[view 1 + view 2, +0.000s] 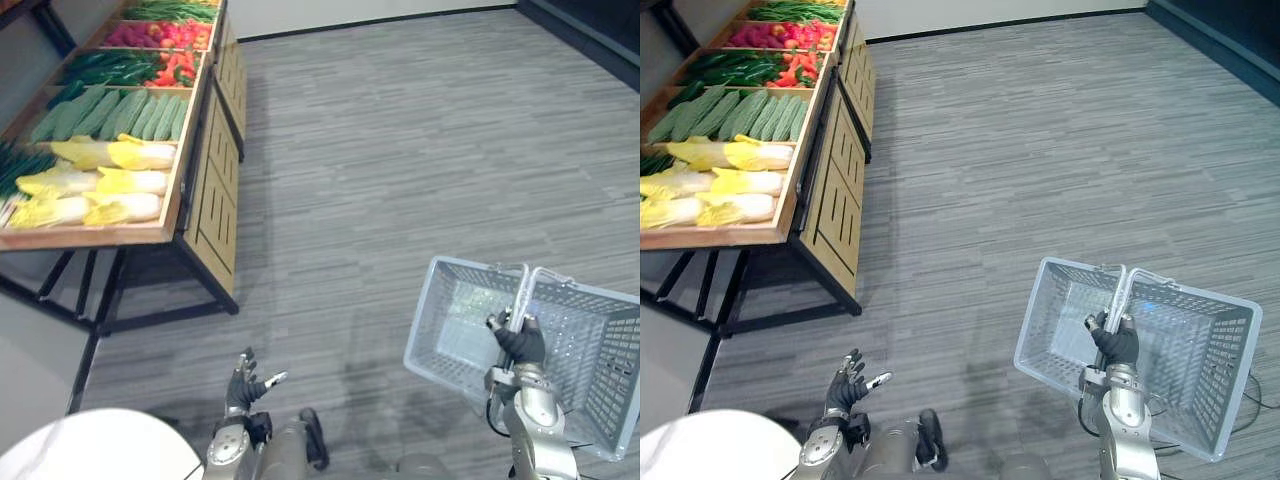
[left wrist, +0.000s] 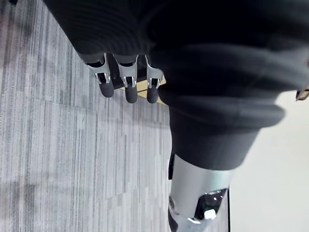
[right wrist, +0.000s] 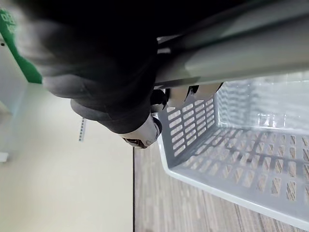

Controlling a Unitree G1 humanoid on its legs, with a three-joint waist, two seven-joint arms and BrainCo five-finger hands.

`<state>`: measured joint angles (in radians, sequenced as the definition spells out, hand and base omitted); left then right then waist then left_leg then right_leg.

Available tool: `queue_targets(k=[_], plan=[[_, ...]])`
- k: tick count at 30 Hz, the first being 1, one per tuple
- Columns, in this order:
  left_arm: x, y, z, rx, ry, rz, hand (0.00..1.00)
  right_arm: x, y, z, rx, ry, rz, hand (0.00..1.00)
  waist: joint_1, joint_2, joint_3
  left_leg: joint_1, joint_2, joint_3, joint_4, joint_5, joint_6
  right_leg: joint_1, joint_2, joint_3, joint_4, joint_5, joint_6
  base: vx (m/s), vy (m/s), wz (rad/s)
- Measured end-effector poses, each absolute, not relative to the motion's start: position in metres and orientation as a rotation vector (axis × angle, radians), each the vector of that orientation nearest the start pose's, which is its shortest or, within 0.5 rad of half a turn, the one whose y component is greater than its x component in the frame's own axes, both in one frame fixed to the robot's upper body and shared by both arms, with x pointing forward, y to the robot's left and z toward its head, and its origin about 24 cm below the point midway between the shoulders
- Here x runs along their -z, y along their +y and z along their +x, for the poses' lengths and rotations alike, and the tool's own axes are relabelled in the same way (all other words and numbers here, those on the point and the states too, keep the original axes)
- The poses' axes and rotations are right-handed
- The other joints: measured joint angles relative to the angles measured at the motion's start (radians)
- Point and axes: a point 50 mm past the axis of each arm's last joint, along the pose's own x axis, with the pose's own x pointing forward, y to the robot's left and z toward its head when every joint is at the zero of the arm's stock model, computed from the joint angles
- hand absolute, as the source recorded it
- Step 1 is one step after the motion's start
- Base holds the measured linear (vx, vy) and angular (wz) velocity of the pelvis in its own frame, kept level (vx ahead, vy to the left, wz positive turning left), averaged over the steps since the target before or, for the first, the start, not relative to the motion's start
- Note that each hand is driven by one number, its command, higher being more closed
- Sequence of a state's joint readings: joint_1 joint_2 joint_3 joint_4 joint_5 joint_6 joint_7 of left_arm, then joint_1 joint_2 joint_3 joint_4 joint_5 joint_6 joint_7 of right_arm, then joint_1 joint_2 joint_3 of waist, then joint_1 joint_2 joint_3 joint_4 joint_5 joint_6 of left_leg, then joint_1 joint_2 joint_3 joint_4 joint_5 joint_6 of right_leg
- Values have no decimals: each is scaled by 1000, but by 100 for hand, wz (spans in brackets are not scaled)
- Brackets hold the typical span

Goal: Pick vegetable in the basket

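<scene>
A grey plastic basket (image 1: 600,400) hangs at the lower right, nothing inside it. My right hand (image 1: 520,340) is shut on its grey handle (image 3: 241,53), fingers curled round the bars. A wooden produce stand (image 1: 205,200) at the upper left holds pale yellow cabbages (image 1: 95,195), green cucumbers (image 1: 110,112), red and green peppers (image 1: 130,68) and more vegetables behind. My left hand (image 1: 245,382) hangs low at the bottom left, well short of the stand, its fingers (image 2: 126,89) straight and holding nothing.
Grey striped carpet (image 1: 400,150) spreads wide between the stand and the basket. The stand rests on a black metal frame (image 1: 110,300). A dark wall base (image 1: 590,40) runs along the upper right.
</scene>
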<state>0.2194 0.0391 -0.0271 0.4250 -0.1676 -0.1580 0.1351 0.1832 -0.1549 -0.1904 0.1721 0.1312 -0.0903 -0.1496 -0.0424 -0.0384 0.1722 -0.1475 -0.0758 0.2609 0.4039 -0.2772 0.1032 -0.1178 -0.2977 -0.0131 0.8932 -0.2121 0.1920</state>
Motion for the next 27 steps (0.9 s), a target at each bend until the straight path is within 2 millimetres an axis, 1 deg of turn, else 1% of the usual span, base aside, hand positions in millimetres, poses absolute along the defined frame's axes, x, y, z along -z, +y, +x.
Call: queue_targets(k=[1, 2, 3, 4, 5, 6, 7, 8, 9, 10, 11, 12, 13, 14, 15, 16, 17, 18, 19, 20, 21, 22, 23, 24, 25, 26, 27], plan=[[82, 173, 165, -215, 488, -82, 0, 23, -248, 191, 411, 263, -54, 100, -3, 2, 5, 82, -11, -19, -34, -16, 6, -42, 8, -3, 148, -27, -35, 468, 67, 48], [82, 171, 166, -209, 487, -81, 0, 25, -248, 190, 412, 275, -55, 100, -3, 13, 4, 138, -12, -32, -68, -20, 6, -71, 22, -24, 183, -50, -67, 736, 70, 39], [81, 171, 168, -200, 479, -74, 0, 25, -248, 192, 406, 272, -57, 100, -1, 31, 3, 201, -11, -60, -117, -20, 5, -122, 39, -69, 175, -84, -112, 496, 44, 22], [80, 171, 170, -196, 474, -71, 0, 23, -247, 194, 400, 265, -59, 100, -2, 40, 6, 230, -5, -76, -142, -20, 5, -151, 53, -91, 152, -106, -129, 731, 3, 26], [78, 171, 174, -188, 463, -67, 0, 20, -247, 199, 387, 249, -67, 100, -8, 62, 14, 271, 17, -91, -173, -21, 3, -213, 91, -126, 68, -133, -164, 583, -58, 29], [76, 170, 178, -183, 450, -68, 0, 17, -247, 204, 373, 235, -74, 100, -13, 77, 22, 299, 41, -107, -181, -23, -10, -281, 137, -126, -42, -132, -170, 698, -84, 35], [75, 169, 181, -179, 444, -69, 0, 15, -248, 205, 371, 228, -80, 100, -19, 87, 28, 315, 58, -117, -180, -30, -27, -307, 162, -118, -109, -120, -161, 587, -117, 51], [74, 168, 185, -177, 439, -74, 0, 13, -250, 207, 370, 220, -89, 100, -33, 98, 34, 352, 86, -131, -176, -51, -70, -332, 204, -85, -294, -38, -143, 636, -166, 63], [74, 170, 186, -178, 436, -67, 0, 11, -250, 207, 369, 214, -92, 100, -36, 75, 27, 390, 84, -143, -171, -77, -119, -329, 226, -28, -497, 104, -144, 658, -188, 67], [75, 173, 184, -185, 443, -57, 0, 11, -251, 206, 369, 213, -96, 100, -38, 63, 25, 414, 76, -156, -159, -95, -144, -323, 226, 1, -525, 233, -140, 695, -206, 46], [81, 165, 182, -183, 472, -77, 0, 6, -257, 207, 366, 203, -127, 100, -32, 104, 20, 435, 116, -180, -121, -108, -164, -333, 250, 0, -432, 254, -167, 662, -197, 47], [80, 162, 184, -181, 468, -86, 0, 1, -256, 210, 363, 175, -125, 100, -40, 106, 19, 400, 134, -193, -39, -63, -196, -334, 240, 6, -358, 165, -175, 649, -201, 45], [80, 161, 185, -182, 465, -91, 0, -1, -255, 210, 361, 168, -126, 100, -42, 106, 18, 381, 132, -197, 25, -29, -190, -327, 235, -4, -331, 131, -179, 612, -222, 65], [79, 159, 185, -190, 463, -106, 0, -2, -254, 211, 358, 163, -124, 100, -48, 109, 26, 319, 156, -206, 203, 69, -200, -268, 229, -34, -328, 81, -191, 700, -268, 63], [80, 156, 184, -195, 466, -122, 0, -1, -254, 208, 364, 167, -118, 100, -34, 110, 40, 241, 209, -199, 414, 127, -212, -178, 239, -59, -371, 52, -203, 577, -215, 54], [81, 155, 183, -193, 469, -126, 0, -1, -252, 206, 366, 168, -112, 100, -23, 116, 44, 206, 241, -177, 508, 119, -212, -125, 251, -71, -401, 47, -211, 522, -174, 36], [83, 154, 179, -196, 481, -129, 0, -1, -246, 204, 366, 161, -89, 100, -7, 107, 55, 138, 278, -136, 622, 92, -203, -28, 257, -90, -462, 38, -219, 370, -118, 24], [83, 154, 175, -198, 486, -132, 0, -5, -243, 201, 370, 140, -70, 100, 9, 99, 58, 68, 296, -93, 647, 68, -182, 48, 256, -100, -517, 22, -227, 540, -155, 24], [83, 154, 174, -198, 482, -134, 0, -8, -242, 202, 369, 126, -68, 100, 12, 99, 58, 35, 298, -71, 632, 48, -181, 76, 254, -103, -538, 12, -230, 421, -102, 26], [85, 155, 169, -198, 495, -133, 0, -11, -243, 203, 370, 106, -74, 100, 14, 98, 58, -22, 282, -37, 539, 19, -178, 119, 240, -119, -563, -1, -218, 400, -41, 30], [85, 155, 167, -192, 499, -133, 0, -12, -249, 202, 383, 108, -86, 100, 15, 98, 59, -53, 264, -5, 438, 12, -172, 144, 226, -131, -572, -16, -205, 371, 23, 45], [86, 155, 166, -191, 501, -132, 0, -11, -258, 200, 412, 118, -99, 100, 18, 99, 59, -90, 242, 41, 304, 14, -175, 178, 213, -150, -581, -36, -191, 392, 49, 43], [85, 155, 166, -192, 499, -131, 0, -10, -262, 198, 429, 122, -103, 100, 18, 100, 58, -103, 232, 67, 237, 20, -179, 196, 208, -159, -586, -47, -181, 498, 111, 45], [84, 155, 166, -192, 494, -132, 0, -9, -272, 195, 470, 133, -117, 100, 17, 111, 52, -105, 213, 135, 80, 80, -199, 229, 211, -178, -604, -66, -159, 442, 110, 30], [82, 157, 165, -191, 484, -119, 0, -7, -278, 192, 497, 149, -125, 100, 25, 112, 45, -88, 200, 180, 14, 158, -49, 260, 218, -176, -607, -100, -136, 547, 133, 22], [81, 158, 166, -191, 478, -113, 0, -3, -279, 191, 502, 166, -122, 100, 28, 95, 35, -81, 177, 187, 18, 146, -29, 274, 194, -175, -605, -112, -127, 507, 122, 25], [75, 161, 169, -198, 448, -109, 0, 1, -282, 188, 511, 185, -124, 100, 26, 74, 17, -88, 146, 187, 36, 109, 10, 286, 165, -187, -600, -130, -106, 633, 154, 45]])
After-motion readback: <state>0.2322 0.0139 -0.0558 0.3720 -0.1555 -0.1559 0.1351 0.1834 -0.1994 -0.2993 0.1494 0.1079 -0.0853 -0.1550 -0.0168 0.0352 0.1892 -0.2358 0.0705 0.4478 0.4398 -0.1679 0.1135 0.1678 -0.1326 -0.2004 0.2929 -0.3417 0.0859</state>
